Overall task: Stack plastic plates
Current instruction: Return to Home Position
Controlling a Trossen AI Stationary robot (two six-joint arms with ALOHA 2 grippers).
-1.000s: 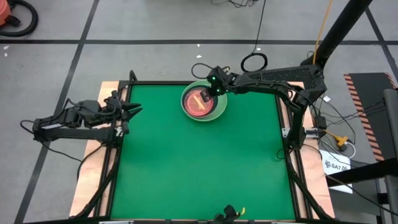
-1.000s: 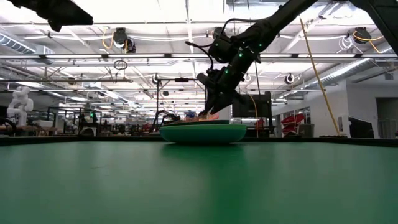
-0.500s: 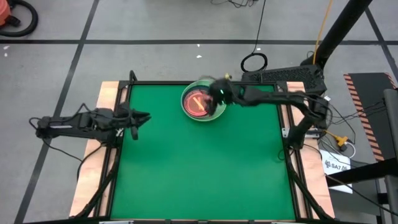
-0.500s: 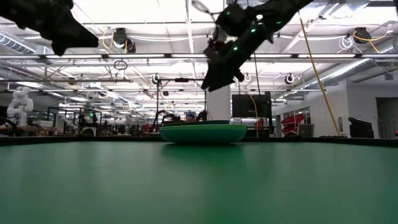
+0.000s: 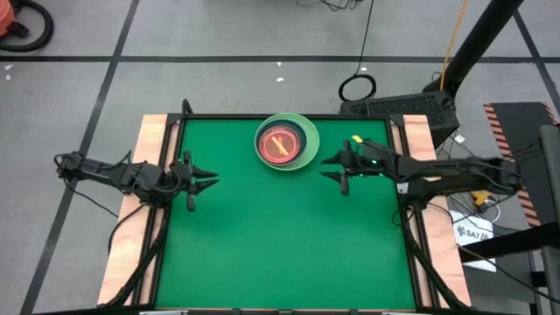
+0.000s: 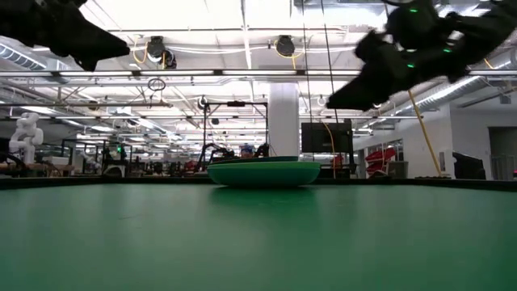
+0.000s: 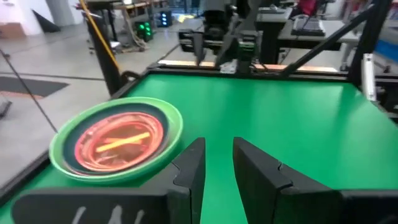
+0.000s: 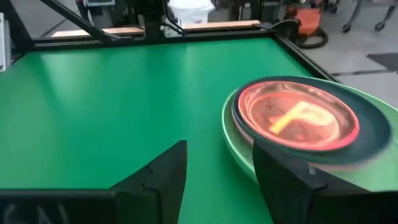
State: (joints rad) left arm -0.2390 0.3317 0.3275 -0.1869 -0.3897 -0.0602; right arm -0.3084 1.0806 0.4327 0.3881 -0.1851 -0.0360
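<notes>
The green table point(image 5: 280, 245) bears the plastic plates point(image 5: 286, 143), nested in one pile at its far edge, with the light-green largest underneath and the amber one glowing on top. My right pincer point(image 5: 331, 169) hangs near the pile, to its right and a little nearer, fingers spread and empty. My left pincer point(image 5: 203, 179) hovers by the left edge, also spread. To go home cleanly, I judge each arm should draw outward, never sweeping over the pile.

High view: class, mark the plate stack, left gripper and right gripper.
plate stack point(image 5: 278, 144), high view, centre of the top plate.
left gripper point(image 5: 205, 180), high view, midway between its open fingertips.
right gripper point(image 5: 330, 171), high view, midway between its open fingertips.
</notes>
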